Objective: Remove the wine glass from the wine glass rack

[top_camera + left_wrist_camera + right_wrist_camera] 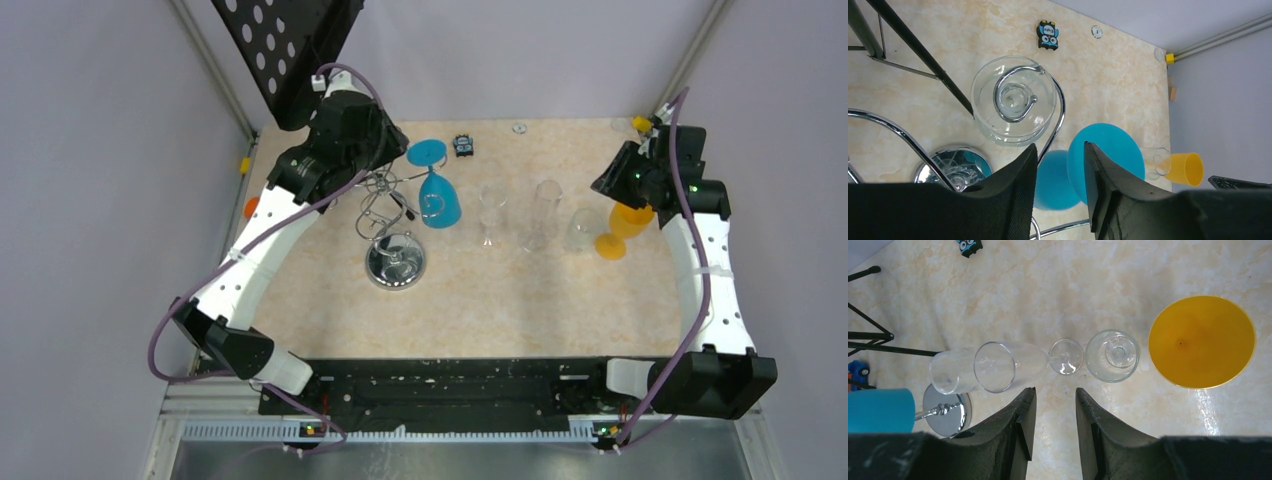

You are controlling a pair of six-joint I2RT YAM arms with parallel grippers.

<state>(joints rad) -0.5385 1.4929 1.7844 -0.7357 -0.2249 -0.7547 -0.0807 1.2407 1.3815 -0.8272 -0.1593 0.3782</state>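
Plainly the blue glass (440,200) is the one I'm after, as I read it. It hangs foot up and bowl down off the rack (397,262), at about 3 o'clock from the stem in the top view. Its long axis is near vertical, with the foot tipped toward 12. A clear glass (1013,102) hangs the same way from a curled hook (996,95), so I can't wholly rule that one out.

The left tool (1060,147) sits over the rack at roughly 10 o'clock from the stem, fingers parted and holding nothing. Through its wrist camera the blue bowl shows in the gap between the fingers. The blue foot lies just toward 3 o'clock, partly behind one finger, and the clear glass lies ahead at 11. So the blue glass is below the tool and slightly to its 3 o'clock side.

The right tool (1054,390) is likewise open and empty, well away at 3 o'clock over a row of glasses (1111,355) standing on the bench (560,300). The left arm is clearly nearer. I judge the stem must slide out sideways through the hook's open end, not lift straight up.
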